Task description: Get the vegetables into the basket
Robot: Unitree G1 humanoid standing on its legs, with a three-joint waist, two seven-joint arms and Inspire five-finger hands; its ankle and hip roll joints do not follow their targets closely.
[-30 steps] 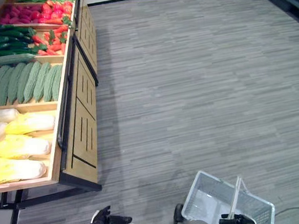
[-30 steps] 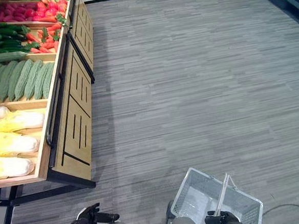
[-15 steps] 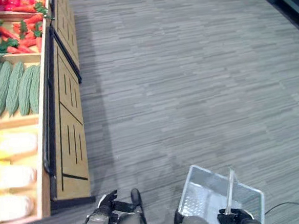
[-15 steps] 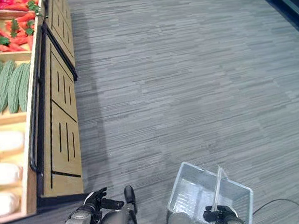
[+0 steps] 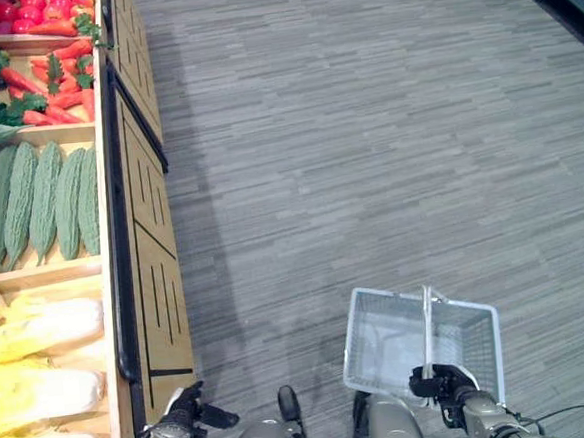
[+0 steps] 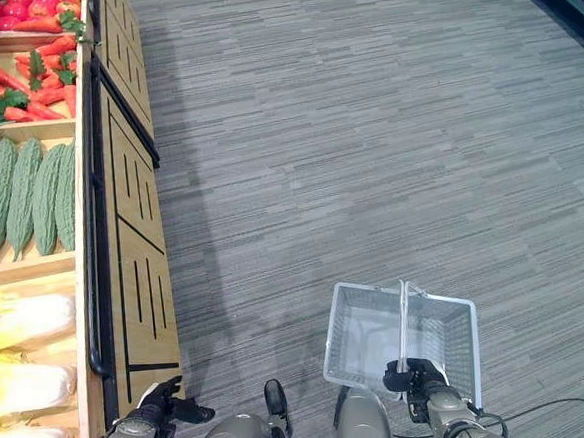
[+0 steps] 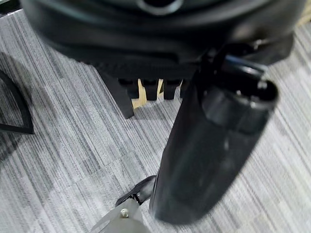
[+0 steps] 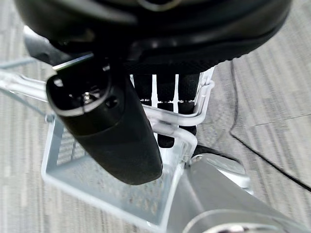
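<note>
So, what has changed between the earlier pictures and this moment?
Mostly the camera has moved: the whole view has swung, so the wooden vegetable stand now runs straight up the left side. The basket was carried forward along the stand. The right hand still grips the handle of the white basket, which is still empty. The left hand stays low beside the stand, holding nothing.
</note>
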